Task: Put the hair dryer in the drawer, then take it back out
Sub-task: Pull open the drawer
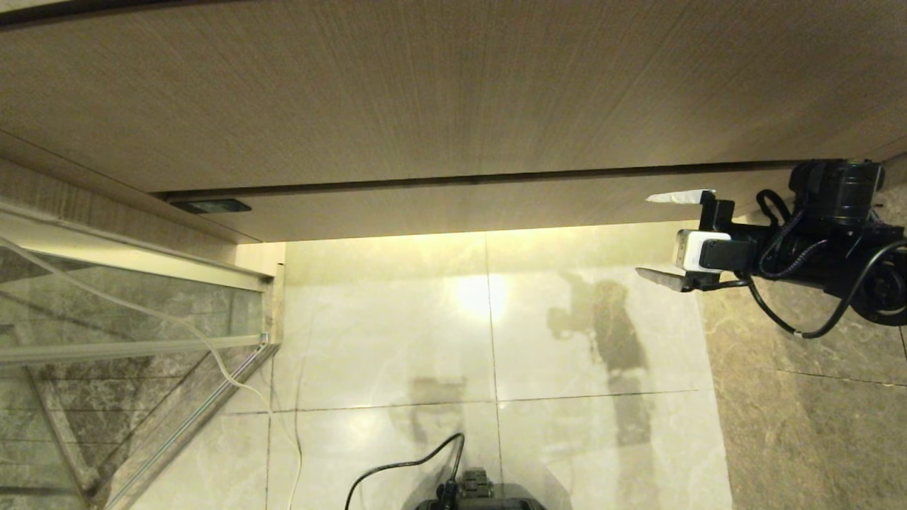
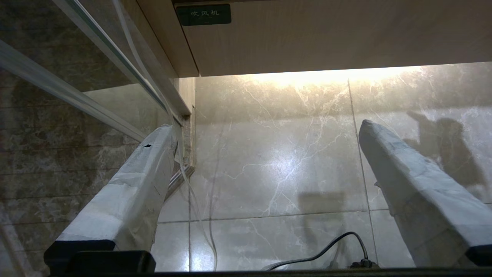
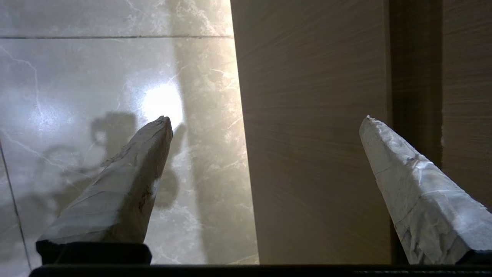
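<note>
The drawer [image 1: 453,205] is a low beige wood-grain strip under the taller panel, and it is pushed in flush. A small dark label [image 1: 210,206] sits at its left end. My right gripper [image 1: 643,234] is open at the drawer's right end. In the right wrist view the drawer front [image 3: 315,154] fills the space between the fingers of the right gripper [image 3: 266,119]; one finger lies over the floor, the other before the dark gap above the drawer. My left gripper [image 2: 265,126] is open, high over the floor tiles and holding nothing. The hair dryer is out of view.
The tall wood-grain panel [image 1: 425,92] overhangs the drawer. A glass partition [image 1: 127,340] with a metal frame stands at the left, and a white cord [image 1: 212,354] trails along it. A black cable [image 1: 397,467] loops on the pale floor tiles; darker marble [image 1: 815,425] lies at the right.
</note>
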Controlling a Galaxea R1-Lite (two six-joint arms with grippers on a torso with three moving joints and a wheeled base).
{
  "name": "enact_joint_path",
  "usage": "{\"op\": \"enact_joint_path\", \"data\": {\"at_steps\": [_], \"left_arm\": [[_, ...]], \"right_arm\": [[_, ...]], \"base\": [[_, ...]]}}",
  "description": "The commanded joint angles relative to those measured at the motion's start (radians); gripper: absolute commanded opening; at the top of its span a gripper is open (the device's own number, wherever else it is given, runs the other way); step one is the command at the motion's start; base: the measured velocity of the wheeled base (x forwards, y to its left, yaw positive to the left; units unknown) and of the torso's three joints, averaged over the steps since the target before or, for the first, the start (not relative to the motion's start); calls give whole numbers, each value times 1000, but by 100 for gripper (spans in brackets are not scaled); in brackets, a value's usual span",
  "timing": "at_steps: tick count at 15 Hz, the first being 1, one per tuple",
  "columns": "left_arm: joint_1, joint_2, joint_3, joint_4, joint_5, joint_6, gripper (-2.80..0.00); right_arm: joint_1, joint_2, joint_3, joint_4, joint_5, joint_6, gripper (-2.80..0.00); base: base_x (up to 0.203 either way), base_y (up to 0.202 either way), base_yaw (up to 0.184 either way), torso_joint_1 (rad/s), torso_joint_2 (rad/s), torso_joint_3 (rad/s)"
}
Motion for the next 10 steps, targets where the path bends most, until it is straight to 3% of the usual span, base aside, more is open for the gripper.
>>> {"op": "enact_joint_path", "data": {"at_steps": [1, 10], "left_arm": [[0, 0, 40, -1, 0, -1, 0], [0, 0, 40, -1, 0, 0, 0]], "right_arm": [[0, 8, -4, -4, 3, 11, 0], [1, 16, -61, -3, -82, 82, 0]], "base": [[0, 0, 0, 0, 0, 0], [0, 0, 0, 0, 0, 0]]}}
